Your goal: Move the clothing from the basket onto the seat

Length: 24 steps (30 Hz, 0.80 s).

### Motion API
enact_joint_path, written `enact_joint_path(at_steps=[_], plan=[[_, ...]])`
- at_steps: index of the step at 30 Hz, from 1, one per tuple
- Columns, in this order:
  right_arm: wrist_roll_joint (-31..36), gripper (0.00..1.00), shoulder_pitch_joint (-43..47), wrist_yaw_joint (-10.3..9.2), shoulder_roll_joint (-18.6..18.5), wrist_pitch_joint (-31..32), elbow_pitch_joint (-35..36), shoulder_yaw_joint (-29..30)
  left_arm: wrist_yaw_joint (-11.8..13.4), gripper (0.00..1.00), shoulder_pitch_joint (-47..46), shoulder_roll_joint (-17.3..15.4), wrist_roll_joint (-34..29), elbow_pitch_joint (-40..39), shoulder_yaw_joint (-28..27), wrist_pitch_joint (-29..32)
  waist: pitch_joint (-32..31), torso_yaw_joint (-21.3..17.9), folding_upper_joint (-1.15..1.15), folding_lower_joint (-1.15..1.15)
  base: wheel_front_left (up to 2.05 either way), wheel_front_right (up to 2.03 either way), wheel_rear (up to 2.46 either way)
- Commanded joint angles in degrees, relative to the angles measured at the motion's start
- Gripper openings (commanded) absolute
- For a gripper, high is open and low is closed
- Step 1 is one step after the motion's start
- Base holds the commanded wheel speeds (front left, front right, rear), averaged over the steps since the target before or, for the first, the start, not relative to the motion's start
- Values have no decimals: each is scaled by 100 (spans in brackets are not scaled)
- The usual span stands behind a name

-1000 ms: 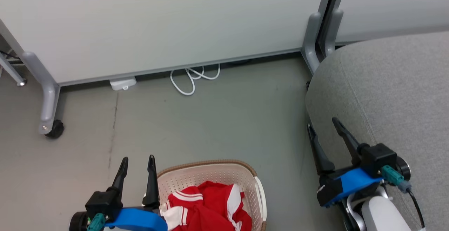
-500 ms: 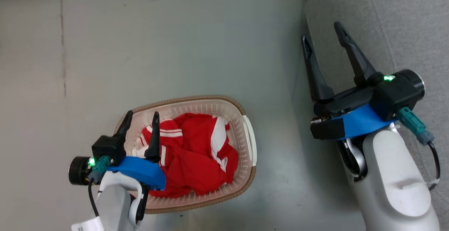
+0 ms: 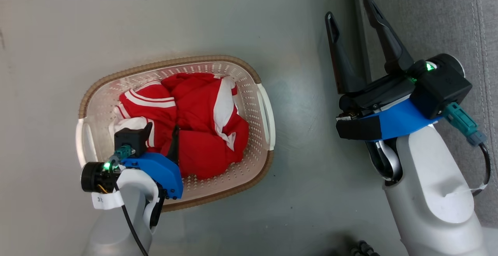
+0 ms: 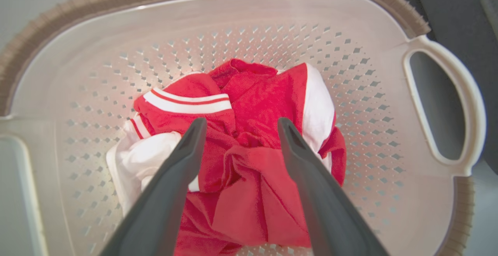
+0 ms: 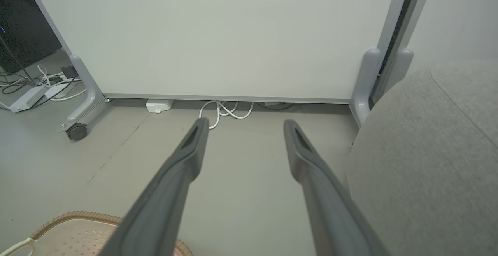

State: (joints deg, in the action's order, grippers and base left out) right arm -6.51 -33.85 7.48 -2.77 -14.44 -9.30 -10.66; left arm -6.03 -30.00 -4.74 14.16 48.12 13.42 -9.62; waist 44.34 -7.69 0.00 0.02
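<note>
Head view first: we're looking down on the basket, an oval cream plastic tub with walls full of little diamond holes, a brown woven-look rim and white loop handles at both ends. It sits on a smooth grey-green floor. Crumpled inside is the clothing, soft bright red fabric with white stripes and white panels, bunched on the basket's bottom.

Our left gripper points down into the basket with its two long dark fingers spread, one on each side of a red fold and nothing pinched. We can't tell if the tips touch the cloth. Our right gripper is spread wide too and holds nothing, hanging by the edge of the seat. That's a light grey woven cushion with a rounded edge and stitched seams, well apart from the basket, with floor between them.

From the right wrist we see a pale partition panel on grey legs with a caster. At its foot are a looped white cable and a small white box.
</note>
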Motion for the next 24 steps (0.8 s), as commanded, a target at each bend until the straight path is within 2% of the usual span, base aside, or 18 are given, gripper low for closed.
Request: enact_joint_path(at_steps=[1,11,17,19,21,22,24], plan=[[-81,100,-107,3,-20,-41,-13,-31,29,100,-158,-37,52,132,-42,94,156,-135,0,-2,0,0,0],[-329,100,-186,3,-20,-88,14,-28,149,100,-407,-104,193,820,-68,667,448,-348,0,-2,0,0,0],[-439,100,-176,3,-20,-84,87,-60,309,100,-517,-148,112,1059,17,817,527,-421,0,-2,0,0,0],[-450,100,-174,3,-20,-85,100,-60,342,37,-543,-150,71,1131,85,873,544,-436,0,-2,0,0,0],[-461,100,-175,3,-20,-85,107,-56,332,37,-590,-144,63,1199,123,932,556,-444,0,-2,0,0,0],[-469,100,-172,3,-20,-85,110,-55,329,0,-605,-135,70,1214,129,940,559,-446,0,-2,0,0,0],[-482,100,-161,3,-20,-85,108,-52,302,0,-612,-116,91,1255,150,939,556,-450,0,-2,0,0,0]])
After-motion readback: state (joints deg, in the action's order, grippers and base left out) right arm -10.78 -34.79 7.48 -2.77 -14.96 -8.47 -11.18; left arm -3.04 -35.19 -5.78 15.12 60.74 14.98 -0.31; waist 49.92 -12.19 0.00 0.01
